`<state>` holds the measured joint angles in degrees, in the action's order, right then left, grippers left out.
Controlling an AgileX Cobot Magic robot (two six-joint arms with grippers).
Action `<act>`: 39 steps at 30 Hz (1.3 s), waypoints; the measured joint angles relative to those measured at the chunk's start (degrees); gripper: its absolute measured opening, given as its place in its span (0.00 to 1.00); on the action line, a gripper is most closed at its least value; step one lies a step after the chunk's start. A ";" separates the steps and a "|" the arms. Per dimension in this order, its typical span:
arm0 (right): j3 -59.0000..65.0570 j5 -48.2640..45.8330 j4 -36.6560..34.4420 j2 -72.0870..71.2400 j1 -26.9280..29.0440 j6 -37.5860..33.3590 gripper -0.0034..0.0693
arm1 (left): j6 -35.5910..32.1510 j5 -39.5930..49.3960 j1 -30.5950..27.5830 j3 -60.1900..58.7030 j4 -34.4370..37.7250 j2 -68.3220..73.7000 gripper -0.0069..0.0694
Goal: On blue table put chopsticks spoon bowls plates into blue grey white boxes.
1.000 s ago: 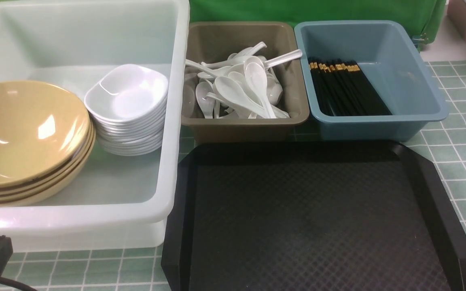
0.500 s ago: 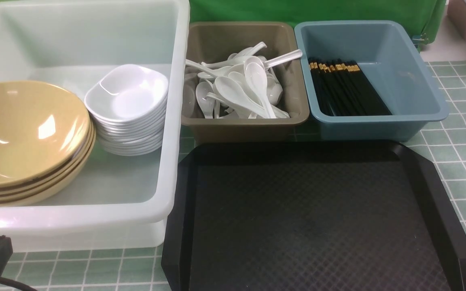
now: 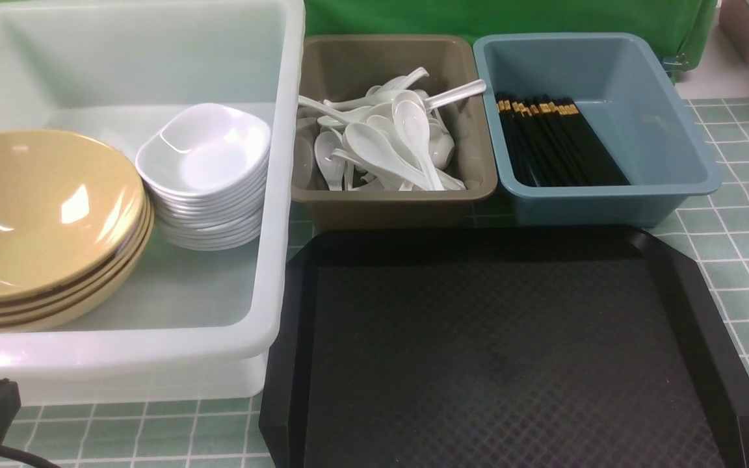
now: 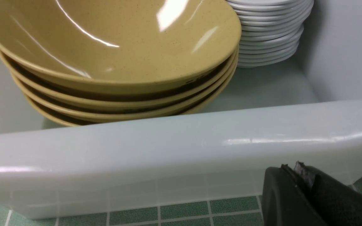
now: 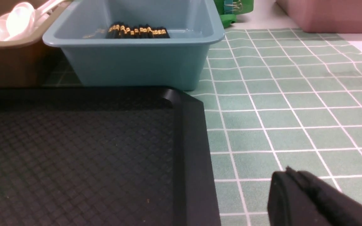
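nothing moved since earlier | both jaws closed, gripping nothing | chopsticks [image 3: 560, 140] in blue box [image 3: 660, 175]

glossy tableware, plastic tubs, one matt tray

the bowls [image 3: 36, 208] are glossy speckled mustard-tan with bright glare streaks; the plates [image 3: 209, 153] and spoons [image 3: 381, 146] are glossy white. the white box [image 3: 283, 195] is smooth translucent plastic, the grey box [image 3: 394, 198] and blue box [image 3: 608, 198] smooth opaque plastic (a soft sheen on the rims). the black tray [image 3: 504, 351] is matt with a diamond texture. the chopsticks [image 3: 556, 140] are black with gold bands.
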<state>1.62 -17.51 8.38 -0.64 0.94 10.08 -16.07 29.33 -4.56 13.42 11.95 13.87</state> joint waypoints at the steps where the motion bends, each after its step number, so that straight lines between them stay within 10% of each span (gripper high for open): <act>1: 0.00 0.00 0.00 0.00 0.00 0.00 0.10 | 0.00 0.00 0.00 0.00 0.00 0.00 0.09; 31: 0.00 -0.05 0.05 0.00 -0.10 -0.17 0.11 | 0.00 0.00 6.92 -0.32 -1.47 -1.96 0.09; 39: 0.00 -0.05 0.05 0.00 -0.40 -0.17 0.11 | 4.96 -19.69 8.20 -9.85 -4.92 -7.22 0.09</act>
<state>1.62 -17.56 8.43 -0.64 0.55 9.91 -11.11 9.64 3.64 3.56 7.04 6.65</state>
